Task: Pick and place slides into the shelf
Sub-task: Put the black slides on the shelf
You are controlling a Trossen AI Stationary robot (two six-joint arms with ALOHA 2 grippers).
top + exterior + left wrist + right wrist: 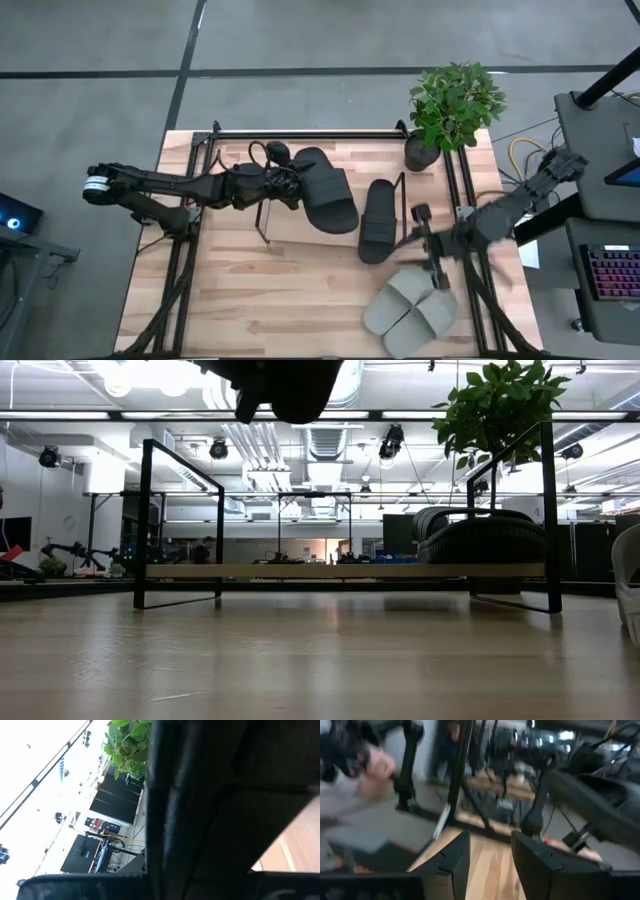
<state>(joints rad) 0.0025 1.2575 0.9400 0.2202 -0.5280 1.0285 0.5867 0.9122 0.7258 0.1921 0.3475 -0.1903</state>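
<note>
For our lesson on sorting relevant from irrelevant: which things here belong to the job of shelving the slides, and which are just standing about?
Belong to the job:
- matte black slide held in the left hand
- second matte black slide on the shelf
- light grey pair of slides on the table
- low shelf with light wood board
- right hand, open, above the table

Standing about:
- green potted plant

Both arms are showing as dark, slim, jointed links. The left arm is wearing a pale ring at the end farthest from its hand, and a black cable is looping just behind the left hand. The right hand is showing two flat, black, angular fingers.
</note>
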